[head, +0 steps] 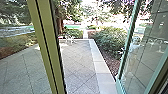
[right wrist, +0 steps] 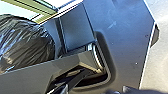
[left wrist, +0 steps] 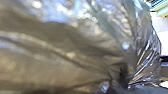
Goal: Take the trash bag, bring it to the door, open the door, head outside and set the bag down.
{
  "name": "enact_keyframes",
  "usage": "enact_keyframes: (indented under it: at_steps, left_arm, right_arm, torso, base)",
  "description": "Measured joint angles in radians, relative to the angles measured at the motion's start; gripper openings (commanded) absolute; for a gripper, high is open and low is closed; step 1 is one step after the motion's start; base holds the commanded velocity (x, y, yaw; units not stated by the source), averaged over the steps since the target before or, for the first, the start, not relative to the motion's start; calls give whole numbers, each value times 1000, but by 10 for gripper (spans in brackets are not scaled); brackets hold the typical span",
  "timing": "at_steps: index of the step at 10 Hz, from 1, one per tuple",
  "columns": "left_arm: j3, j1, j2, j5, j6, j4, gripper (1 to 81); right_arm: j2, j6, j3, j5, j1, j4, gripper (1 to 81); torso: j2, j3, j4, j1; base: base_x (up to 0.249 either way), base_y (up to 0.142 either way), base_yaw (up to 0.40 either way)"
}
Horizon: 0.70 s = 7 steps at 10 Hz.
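Observation:
The dark, shiny trash bag (left wrist: 75,50) looms large in the left wrist view, its folds drawn together where my left gripper (left wrist: 118,83) is shut on it. In the right wrist view the bulging black trash bag (right wrist: 25,42) lies beyond the robot's jointed bar. Two tips stand apart at that view's lower edge, so my right gripper (right wrist: 96,89) is open, with nothing seen between them. A glass door (head: 142,57) with a pale green frame stands open on the right in the head view.
A yellow-green door post (head: 47,47) crosses the left part of the head view. Outside lies the paved yard (head: 77,62), edged by a pale stone strip (head: 98,66). Bushes (head: 110,40) grow beyond it, and a tree trunk (head: 60,18) rises farther back.

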Motion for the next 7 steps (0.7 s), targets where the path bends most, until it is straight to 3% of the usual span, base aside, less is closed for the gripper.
enact_keyframes:
  at_steps: [7]
  left_arm:
    - [0, 0, 0, 0, 0, 11, 10]
  right_arm:
    - [1, 0, 0, 0, -6, 0, 811]
  torso:
    - [0, 0, 0, 0]
  base:
    - [0, -127, 0]
